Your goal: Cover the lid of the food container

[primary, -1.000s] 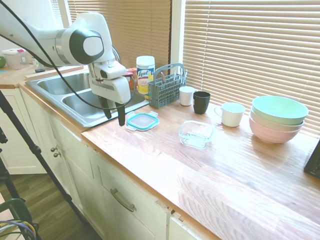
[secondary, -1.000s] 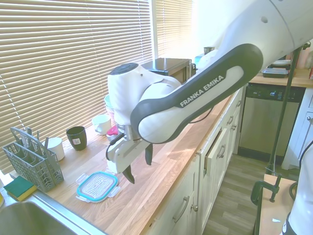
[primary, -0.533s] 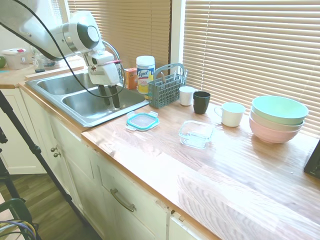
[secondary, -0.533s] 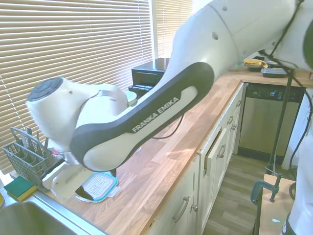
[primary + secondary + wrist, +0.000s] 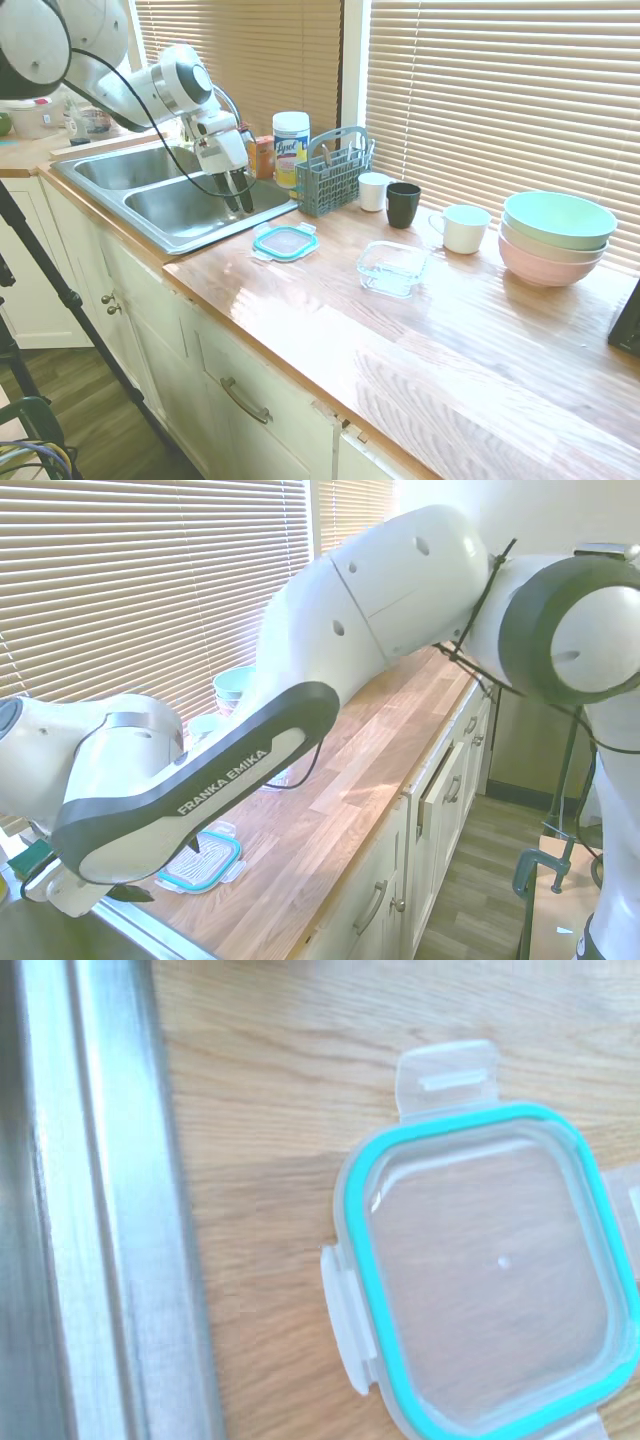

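The wooden surface [image 5: 420,330] stretched broad beyond the gripper [image 5: 238,195], which hung empty over the steel sink [image 5: 175,205] near its rim, its fingers fully apart. Just past that rim, close to the gripper, the flat clear lid [image 5: 285,242] with its teal seal and whitish tabs lay on the wood. Farther from the gripper, apart from the lid, sat the uncovered rounded-square clear food container [image 5: 392,267].

The lid [image 5: 487,1278] is clear smooth plastic with a teal rim. The counter [image 5: 480,340] is glossy wood. The sink [image 5: 170,200] is brushed metal.
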Available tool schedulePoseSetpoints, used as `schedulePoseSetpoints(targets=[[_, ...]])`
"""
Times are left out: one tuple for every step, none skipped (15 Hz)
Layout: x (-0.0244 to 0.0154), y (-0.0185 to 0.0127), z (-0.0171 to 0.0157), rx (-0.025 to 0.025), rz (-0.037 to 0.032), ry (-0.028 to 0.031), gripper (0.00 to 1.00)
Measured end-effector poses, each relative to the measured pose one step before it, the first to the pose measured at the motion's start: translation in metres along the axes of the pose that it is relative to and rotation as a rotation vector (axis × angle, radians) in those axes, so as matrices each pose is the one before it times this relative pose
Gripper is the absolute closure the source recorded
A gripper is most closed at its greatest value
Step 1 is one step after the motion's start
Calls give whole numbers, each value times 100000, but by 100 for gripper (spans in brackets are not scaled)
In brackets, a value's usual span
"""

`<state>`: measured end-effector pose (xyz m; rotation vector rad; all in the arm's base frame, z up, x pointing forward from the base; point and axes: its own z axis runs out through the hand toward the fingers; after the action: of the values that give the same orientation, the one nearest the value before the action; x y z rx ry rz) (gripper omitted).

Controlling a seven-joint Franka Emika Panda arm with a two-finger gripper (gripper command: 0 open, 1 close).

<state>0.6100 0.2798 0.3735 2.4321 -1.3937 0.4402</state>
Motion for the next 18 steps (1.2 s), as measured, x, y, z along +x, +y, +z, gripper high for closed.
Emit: schedulePoseSetpoints(targets=[[131, -436, 378, -441, 438, 198, 0], [133, -331, 396, -304, 330, 140, 0], [287, -316, 396, -259, 249, 131, 0], [300, -238, 347, -255, -6, 152, 0], [289, -236, 269, -132, -97, 125, 0], [104, -186, 322, -284, -223, 57, 0], [-33, -112, 325, -380, -424, 1, 0], [-14, -85, 365, -474, -556, 34, 0], [81, -52, 312, -421, -425, 90, 0], [190, -27, 281, -359, -83, 147, 0], [217, -10, 234, -325, 66, 156, 0], [209, 4, 177, -264, -88, 95, 0], [142, 6, 160, -252, -331, 82, 0], [94, 0, 138, -217, -298, 81, 0], [-6, -19, 182, -273, -242, 14, 0], [-51, -34, 197, -289, -228, -13, 0], [-44, -61, 227, -292, -255, -9, 0], [-29, -90, 209, -230, -304, -11, 0]])
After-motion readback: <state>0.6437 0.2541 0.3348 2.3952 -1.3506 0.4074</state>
